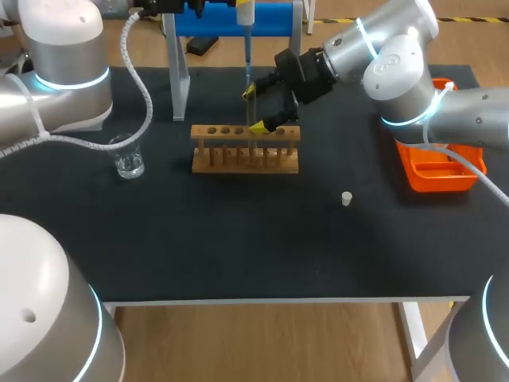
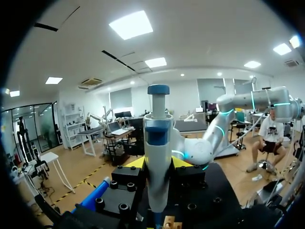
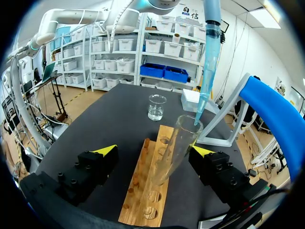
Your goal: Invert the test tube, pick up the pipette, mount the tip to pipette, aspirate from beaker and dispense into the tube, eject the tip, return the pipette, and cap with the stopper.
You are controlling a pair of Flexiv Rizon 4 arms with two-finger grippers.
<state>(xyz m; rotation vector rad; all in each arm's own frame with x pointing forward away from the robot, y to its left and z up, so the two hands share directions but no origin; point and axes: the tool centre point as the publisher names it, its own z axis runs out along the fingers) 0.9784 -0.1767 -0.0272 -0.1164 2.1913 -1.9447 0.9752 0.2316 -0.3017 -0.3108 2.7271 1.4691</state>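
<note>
The worry here is the dispense going astray; the pipette tip (image 3: 204,95) hangs right at the mouth of the test tube (image 3: 177,148), close to the rim rather than plainly centred, and the tube leans in its hole in the wooden rack (image 3: 142,195); if the tip comes down off line it could knock the glass lip, or liquid could run down the outside onto the rack and the tabletop (image 1: 238,239). Nothing steadies the tube, as I judge it; the right gripper (image 3: 153,151) stands with its fingers wide apart on either side of it, touching neither side (so a nudge would tip it further). The left gripper (image 2: 158,163) is clamped on the body of the pipette (image 2: 157,138), holding it upright above the rack; that arm's wrist sits high over the far side of the rack, while the right arm comes across low from its side, its gripper level with the rack top. The beaker (image 1: 127,156) stands well off to the rack's left; the stopper (image 1: 347,198) lies apart on the right, not yet used.
</note>
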